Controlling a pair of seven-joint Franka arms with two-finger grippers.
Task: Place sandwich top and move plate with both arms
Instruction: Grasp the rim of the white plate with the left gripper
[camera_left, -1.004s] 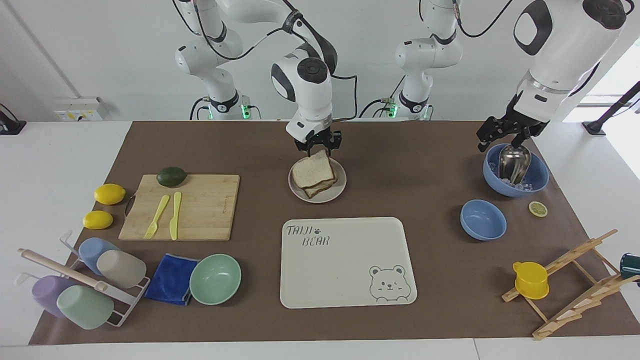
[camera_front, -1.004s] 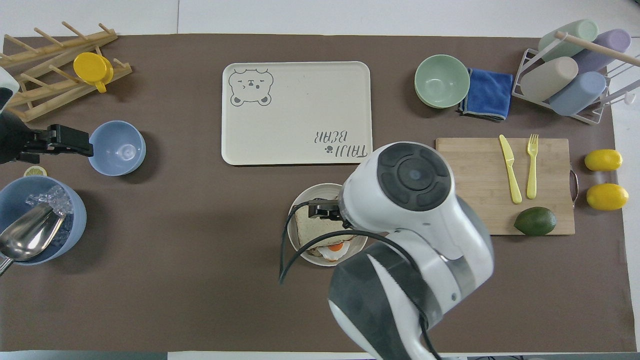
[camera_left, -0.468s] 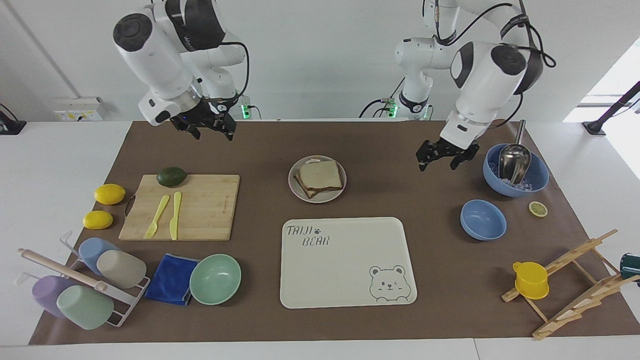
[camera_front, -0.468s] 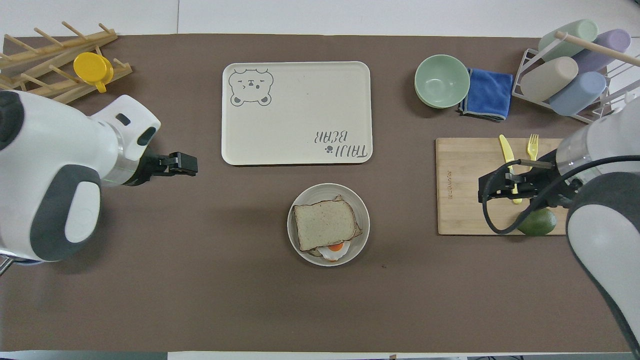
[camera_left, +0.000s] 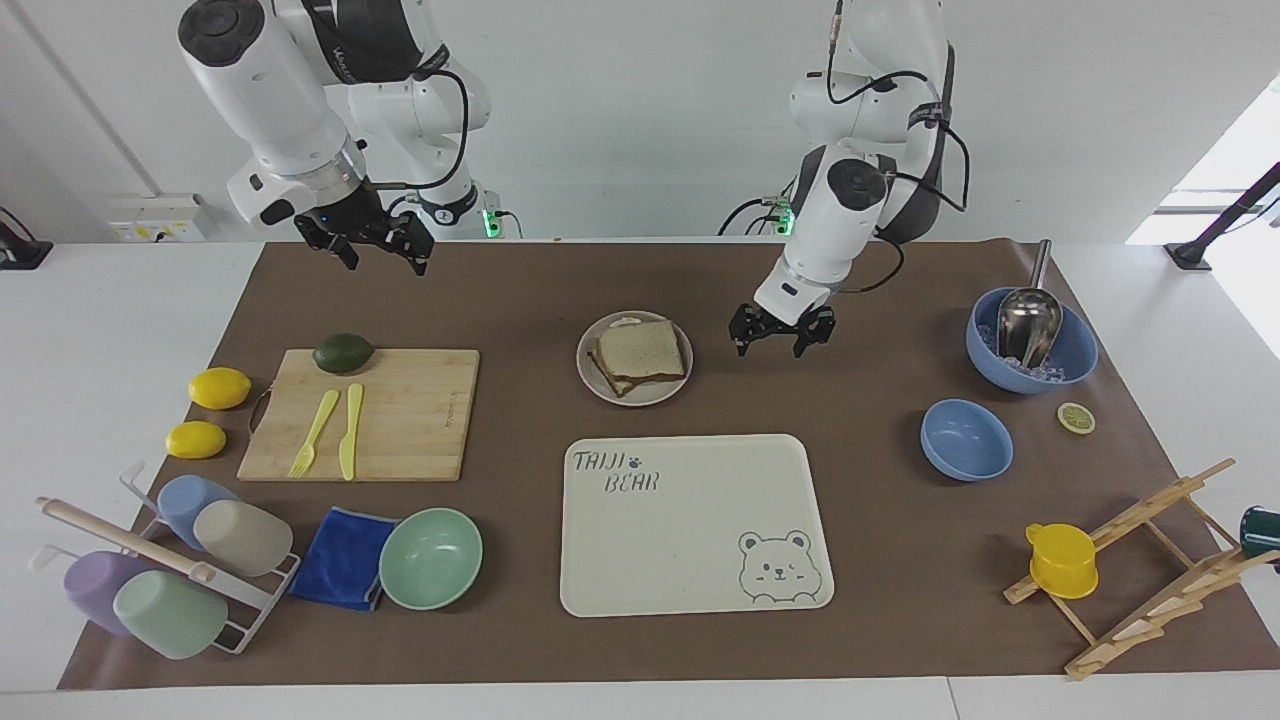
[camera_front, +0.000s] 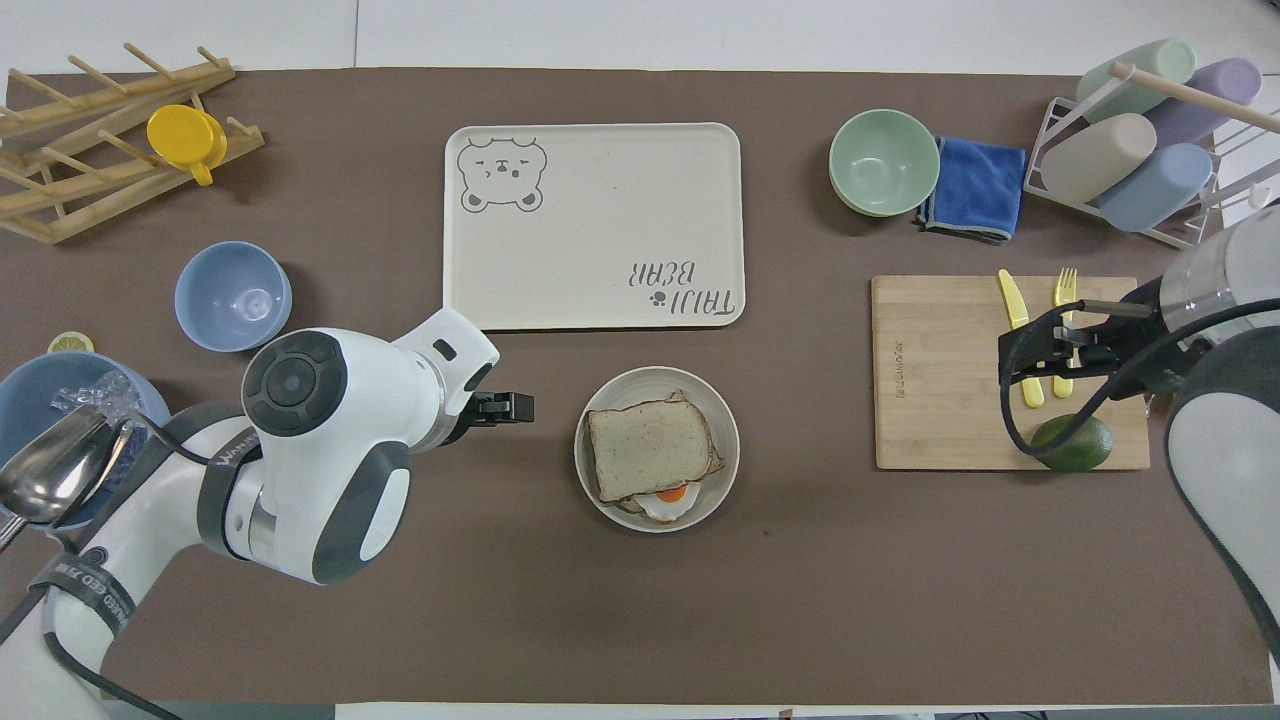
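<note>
The sandwich top (camera_left: 640, 349) lies flat on a lower slice with a fried egg (camera_front: 668, 497) peeking out, all on the small round plate (camera_left: 650, 393), which also shows in the overhead view (camera_front: 625, 390). The bread also shows in the overhead view (camera_front: 648, 450). My left gripper (camera_left: 783, 332) is open and empty, low beside the plate toward the left arm's end, apart from it; it also shows in the overhead view (camera_front: 510, 408). My right gripper (camera_left: 370, 245) (camera_front: 1040, 350) is open and empty, raised over the cutting board's edge by the avocado.
The bear tray (camera_left: 690, 520) lies farther from the robots than the plate. A cutting board (camera_left: 400, 415) bears a fork, a knife and an avocado (camera_left: 343, 352). A blue ice bowl with a scoop (camera_left: 1030, 340) and a small blue bowl (camera_left: 966, 438) sit toward the left arm's end.
My right gripper let go of the bread slice onto the sandwich and swung up toward the cutting board. My left gripper left the scoop in the ice bowl and moved in beside the plate.
</note>
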